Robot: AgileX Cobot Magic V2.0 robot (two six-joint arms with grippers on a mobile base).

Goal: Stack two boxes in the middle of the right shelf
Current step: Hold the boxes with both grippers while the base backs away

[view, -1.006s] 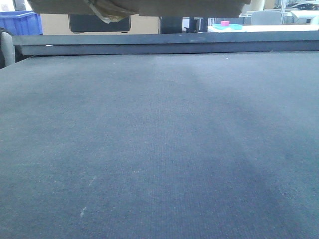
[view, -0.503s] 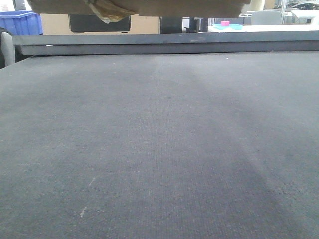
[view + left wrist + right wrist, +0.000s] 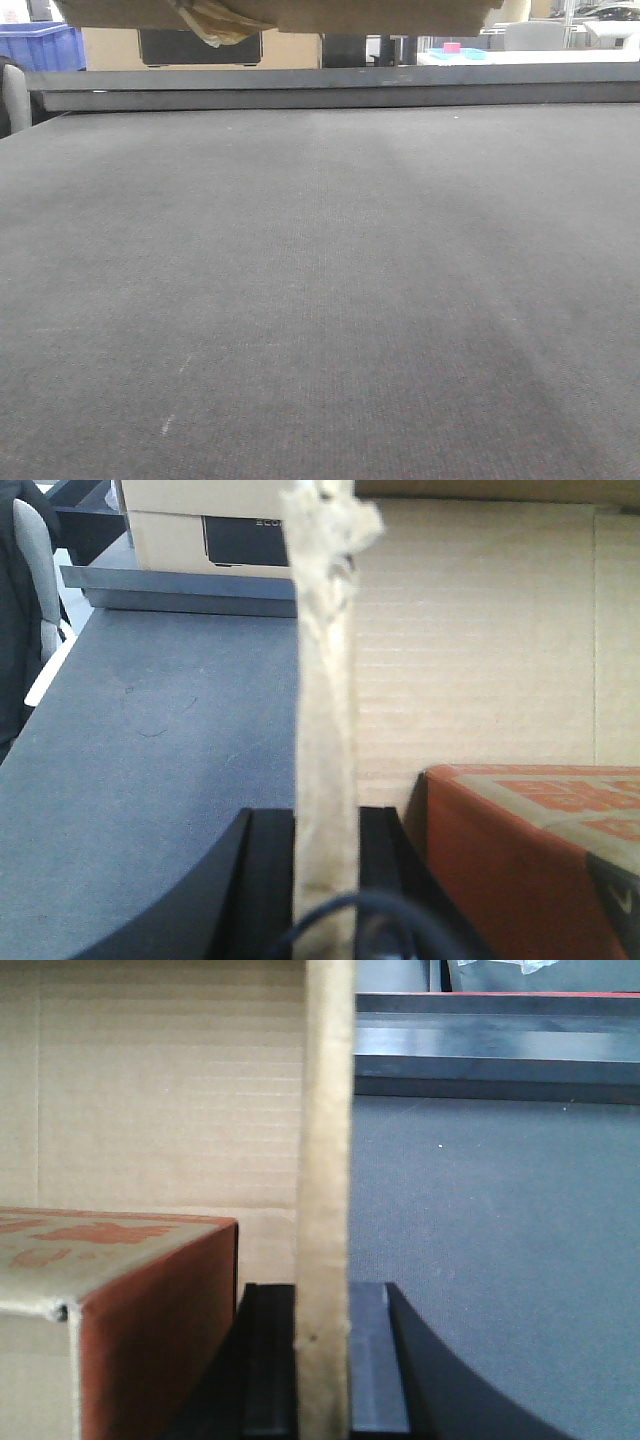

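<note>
A tan corrugated cardboard box hangs above the table; only its underside (image 3: 280, 12) shows at the top of the front view, with crumpled tape (image 3: 215, 25) dangling from it. My left gripper (image 3: 326, 815) is shut on the box's left wall edge (image 3: 326, 660). My right gripper (image 3: 322, 1288) is shut on its right wall edge (image 3: 326, 1110). Inside the box lies an orange-red printed carton (image 3: 530, 850), also in the right wrist view (image 3: 120, 1290). No shiny steel shelf board is in view.
A grey felt table top (image 3: 320, 300) lies below, with a raised dark rail (image 3: 330, 90) along its far edge. Behind it are a blue bin (image 3: 40, 45), a tan carton with a dark label (image 3: 200, 535) and a chair (image 3: 35, 600) at the left.
</note>
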